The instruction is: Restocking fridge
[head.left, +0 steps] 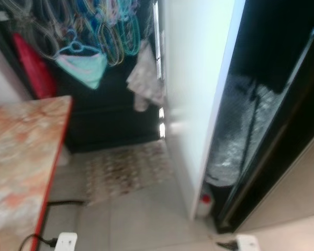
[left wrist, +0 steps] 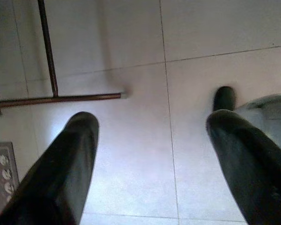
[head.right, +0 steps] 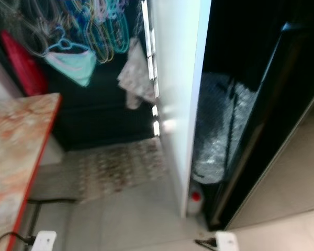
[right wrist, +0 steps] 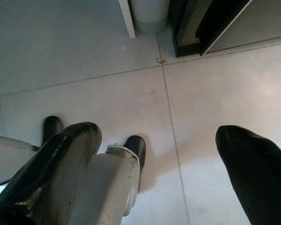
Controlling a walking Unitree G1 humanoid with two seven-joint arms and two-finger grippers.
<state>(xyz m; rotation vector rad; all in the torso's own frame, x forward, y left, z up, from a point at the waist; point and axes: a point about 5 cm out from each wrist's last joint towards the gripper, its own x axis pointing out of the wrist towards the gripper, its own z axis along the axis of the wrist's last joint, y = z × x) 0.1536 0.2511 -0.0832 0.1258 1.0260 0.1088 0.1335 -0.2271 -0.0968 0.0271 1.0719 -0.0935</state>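
Observation:
A tall white fridge panel (head.left: 199, 94) stands ahead, blurred. To its right is a dark opening with a crinkled silvery bag (head.left: 240, 130) inside and a black door (head.left: 282, 136) standing ajar. A small white bottle with a red cap (head.left: 204, 204) sits on the floor at the panel's foot. Both arms hang low over the grey tiled floor. My left gripper (left wrist: 152, 122) is open with nothing between its fingers. My right gripper (right wrist: 159, 133) is open too and holds nothing; beyond it are the white panel's base (right wrist: 127, 18) and the black door's base (right wrist: 201, 28).
A marble-patterned table with a red edge (head.left: 21, 157) stands on the left, its thin metal legs (left wrist: 47, 47) beside my left gripper. A patterned mat (head.left: 128, 170) lies ahead. Coloured hangers (head.left: 104, 31) and cloths hang at the back. White pieces with cables are mounted on my arms.

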